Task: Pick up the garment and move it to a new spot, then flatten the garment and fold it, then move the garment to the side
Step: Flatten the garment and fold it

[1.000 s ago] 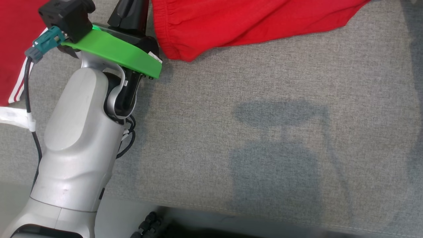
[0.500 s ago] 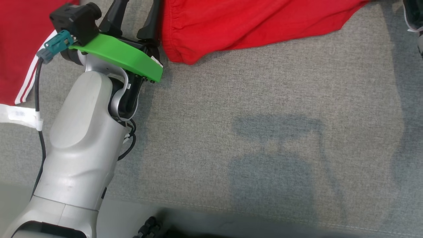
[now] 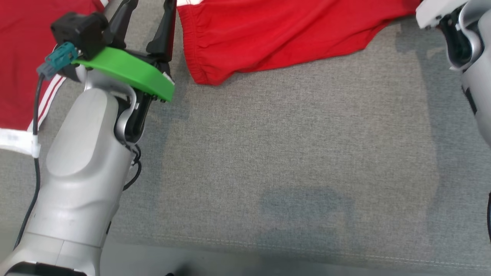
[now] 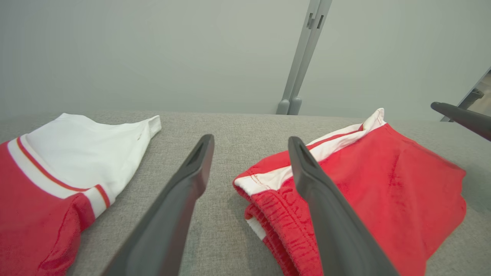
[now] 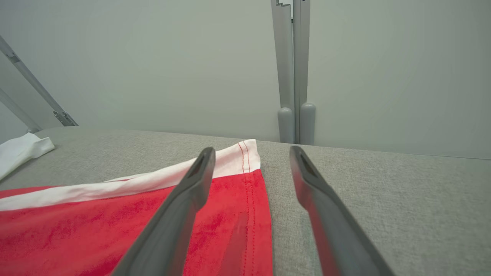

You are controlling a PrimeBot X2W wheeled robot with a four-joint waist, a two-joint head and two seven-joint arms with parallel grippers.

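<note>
The left gripper (image 3: 147, 15) stands open and empty at about 11 o'clock in the head view. Its two dark fingers are spread over bare cloth, touching nothing. In the left wrist view the left gripper (image 4: 250, 143) frames a strip of grey between two pieces of clothing. The garment (image 4: 402, 184) is red with a white band and lies rumpled just off the finger at 3 o'clock. A red-and-white top (image 4: 57, 161) lies at 9 o'clock, apart from it.

The right gripper (image 5: 251, 153) is open too, holding nothing. One finger hangs over the garment's (image 5: 96, 237) white-edged corner and the other over bare grey. In the head view only the pale right arm (image 3: 475, 76) enters at 2 o'clock.

From above, the garment (image 3: 276, 34) spreads across 12 to 1 o'clock – its gathered hem nearest the left gripper – and the top (image 3: 19, 57) sits at 10 o'clock.

Everything rests on a grey woven cover (image 3: 287, 153). It is marked by soft shadows and has a stitched seam (image 3: 307, 249) along its near edge, possibly a cushion, though that is hard to judge. Behind it stands a plain pale wall (image 4: 153, 57) with a grey post (image 5: 293, 76) at 12 o'clock.
</note>
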